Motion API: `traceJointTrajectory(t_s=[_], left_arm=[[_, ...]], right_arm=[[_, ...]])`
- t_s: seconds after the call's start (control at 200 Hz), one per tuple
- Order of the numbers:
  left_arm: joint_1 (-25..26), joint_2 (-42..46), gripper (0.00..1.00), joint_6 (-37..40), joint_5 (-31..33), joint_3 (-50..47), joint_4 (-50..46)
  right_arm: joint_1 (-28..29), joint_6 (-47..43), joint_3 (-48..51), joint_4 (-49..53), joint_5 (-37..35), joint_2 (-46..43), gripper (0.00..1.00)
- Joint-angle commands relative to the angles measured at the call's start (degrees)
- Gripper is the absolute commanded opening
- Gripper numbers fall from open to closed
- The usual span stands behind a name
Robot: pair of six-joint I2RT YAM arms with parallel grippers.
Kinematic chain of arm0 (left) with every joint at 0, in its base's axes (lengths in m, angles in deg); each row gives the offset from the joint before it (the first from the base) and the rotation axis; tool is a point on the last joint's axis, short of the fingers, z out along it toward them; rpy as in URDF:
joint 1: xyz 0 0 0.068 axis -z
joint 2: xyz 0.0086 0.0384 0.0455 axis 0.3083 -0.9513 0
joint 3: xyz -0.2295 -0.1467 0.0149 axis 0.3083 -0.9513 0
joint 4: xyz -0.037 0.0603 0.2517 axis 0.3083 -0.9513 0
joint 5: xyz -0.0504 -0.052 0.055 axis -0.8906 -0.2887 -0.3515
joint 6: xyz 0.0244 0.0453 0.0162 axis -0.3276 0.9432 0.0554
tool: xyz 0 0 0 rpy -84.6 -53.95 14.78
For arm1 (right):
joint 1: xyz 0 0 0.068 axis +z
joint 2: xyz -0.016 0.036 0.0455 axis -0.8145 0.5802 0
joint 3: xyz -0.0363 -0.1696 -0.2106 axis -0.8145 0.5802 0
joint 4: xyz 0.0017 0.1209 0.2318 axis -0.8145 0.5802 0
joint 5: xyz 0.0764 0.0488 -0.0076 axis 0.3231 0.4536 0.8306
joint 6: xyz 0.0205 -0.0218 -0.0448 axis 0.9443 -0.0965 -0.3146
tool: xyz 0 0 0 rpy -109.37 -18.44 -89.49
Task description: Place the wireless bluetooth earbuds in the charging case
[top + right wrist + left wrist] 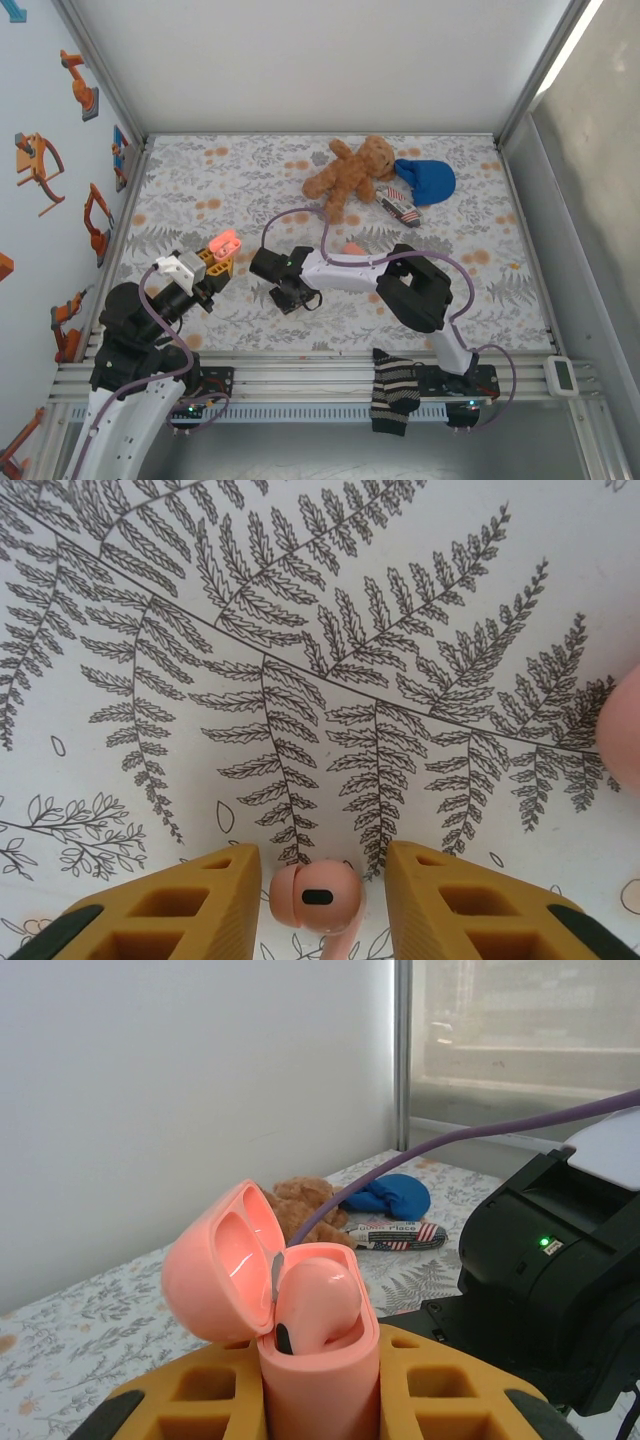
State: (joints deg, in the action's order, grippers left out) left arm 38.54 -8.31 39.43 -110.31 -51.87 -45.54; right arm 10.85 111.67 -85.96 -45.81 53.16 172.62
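The left hand [220, 258] tilts up, clamped shut; the right arm [345, 268] reaches left, right hand [322, 880] facing down, fingers parted

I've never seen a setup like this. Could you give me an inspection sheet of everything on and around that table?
Surface: floral cloth, flat.
Job's things: charging case open, seated earbud inside; loose earbud lying on the cloth.
Clutter: teddy bear, blue fabric piece, striped sock draped on the front rail.
Grippers: left gripper shut on the case; right gripper open around the loose earbud, gaps both sides.
Cables: purple cable arcs above the table.
Surroundings: white walls, robot stickers on left panel.
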Motion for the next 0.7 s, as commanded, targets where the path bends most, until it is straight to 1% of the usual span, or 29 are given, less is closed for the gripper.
traceJointTrajectory(t_s=[0.0,0.15,0.696], left_arm=[[-0.38,-0.22,0.00,-0.74,-1.08,-0.46,2.11],[-0.43,-0.31,0.00,-0.78,-1.05,-0.35,2.06],[-0.37,-0.49,0.00,-0.70,-0.98,-0.43,1.98]], right_arm=[[0.16,-0.57,-1.14,1.23,0.07,1.61,0.35],[0.13,-0.67,-1.39,1.69,0.03,1.59,0.32],[0.18,-0.74,0.31,1.72,-3.43,-3.04,0.29]])
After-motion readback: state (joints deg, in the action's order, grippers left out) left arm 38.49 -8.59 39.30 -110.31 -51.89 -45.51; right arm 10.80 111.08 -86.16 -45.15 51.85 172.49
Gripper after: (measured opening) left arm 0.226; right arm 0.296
